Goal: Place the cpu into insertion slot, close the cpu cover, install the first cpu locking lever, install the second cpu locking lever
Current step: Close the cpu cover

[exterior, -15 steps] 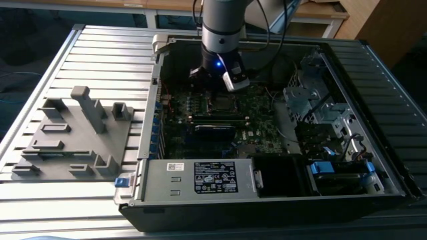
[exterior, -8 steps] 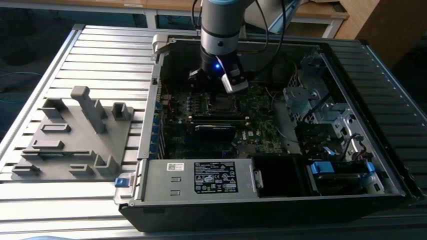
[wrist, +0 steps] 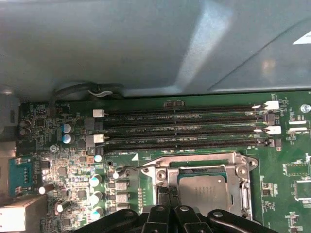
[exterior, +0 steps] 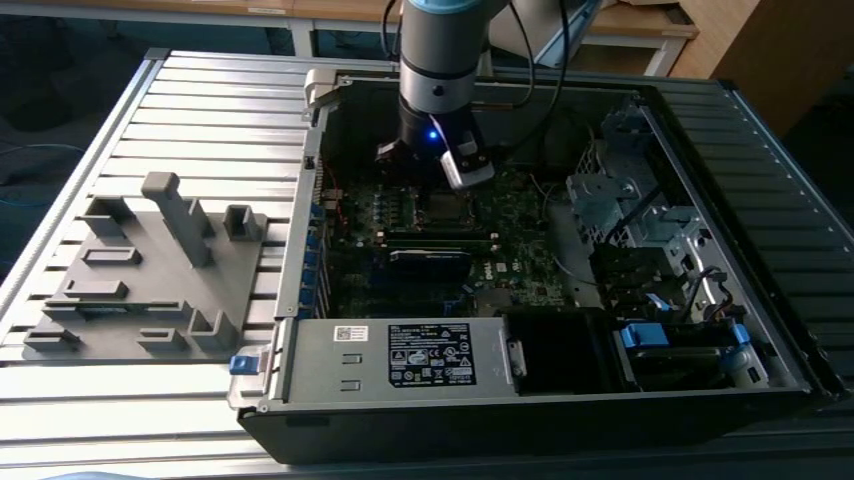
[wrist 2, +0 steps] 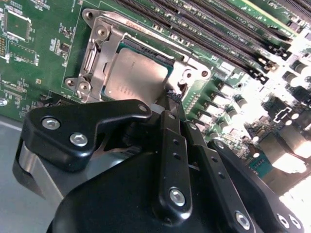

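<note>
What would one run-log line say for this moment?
cpu: seated | cpu cover: down over it | gripper: at cover's edge

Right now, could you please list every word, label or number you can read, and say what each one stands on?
Large label on the power supply: dense print, too small to read.
Small sticker beside it: too small to read.
White lettering along the memory slots: too small to read.
Marking on the cpu: too faint to read.
So no text can be quoted.
</note>
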